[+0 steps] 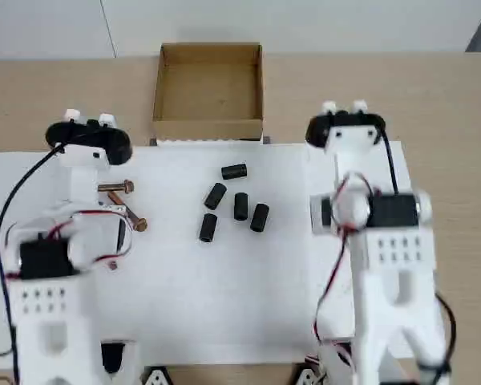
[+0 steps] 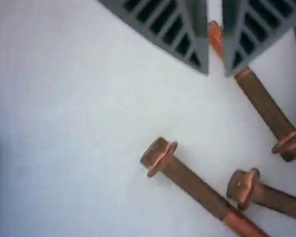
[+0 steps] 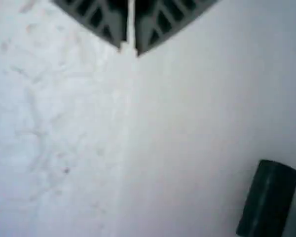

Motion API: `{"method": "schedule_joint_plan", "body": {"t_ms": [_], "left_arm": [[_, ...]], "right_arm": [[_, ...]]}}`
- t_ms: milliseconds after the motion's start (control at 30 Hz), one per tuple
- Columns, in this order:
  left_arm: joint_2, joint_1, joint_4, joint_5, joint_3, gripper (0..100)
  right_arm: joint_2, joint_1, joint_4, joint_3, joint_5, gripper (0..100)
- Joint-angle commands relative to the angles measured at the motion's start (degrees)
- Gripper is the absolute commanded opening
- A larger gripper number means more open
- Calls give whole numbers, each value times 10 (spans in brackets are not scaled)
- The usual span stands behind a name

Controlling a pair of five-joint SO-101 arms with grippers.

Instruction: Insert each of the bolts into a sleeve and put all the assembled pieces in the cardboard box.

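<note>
Several copper bolts lie on the white sheet [image 1: 224, 281] at the left, among them one [image 1: 116, 187] and another [image 1: 128, 212] beside the left arm [image 1: 72, 233]. My left gripper [image 2: 219, 71] hovers shut just over them. One bolt [image 2: 264, 106] runs beneath its fingertips, ungripped, and two more bolts [image 2: 187, 180] [image 2: 281, 200] lie close by. Several black sleeves [image 1: 234, 172] [image 1: 215, 195] [image 1: 240, 206] are scattered mid-sheet. My right gripper [image 3: 129, 49] hangs shut over bare sheet, with one sleeve [image 3: 269, 202] off to its side. The cardboard box [image 1: 208, 124] stands open at the back.
The right arm [image 1: 369, 208] stands at the sheet's right edge. Bare wooden table [image 1: 433, 88] surrounds the sheet. Open sheet stretches in front of the sleeves.
</note>
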Motion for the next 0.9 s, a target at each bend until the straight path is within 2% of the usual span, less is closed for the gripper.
{"method": "schedule_joint_plan", "body": {"t_ms": [0,133,267,533,733,867], "left_arm": [[70,-30,-11,-20,-20,11],[154,-61,-28,-23,-54,11],[221,-82,-40,-20,-83,11],[278,-81,-69,-19,-91,11],[281,-81,-89,-16,-90,11],[281,-80,-95,7,-89,11]], "right_arm": [[83,-22,14,-85,-3,7],[154,-71,14,-130,-11,4],[215,-109,9,-151,-49,8],[334,-157,9,-244,-58,9],[391,-178,8,-293,-180,8],[401,-185,7,-294,-203,8]]}}
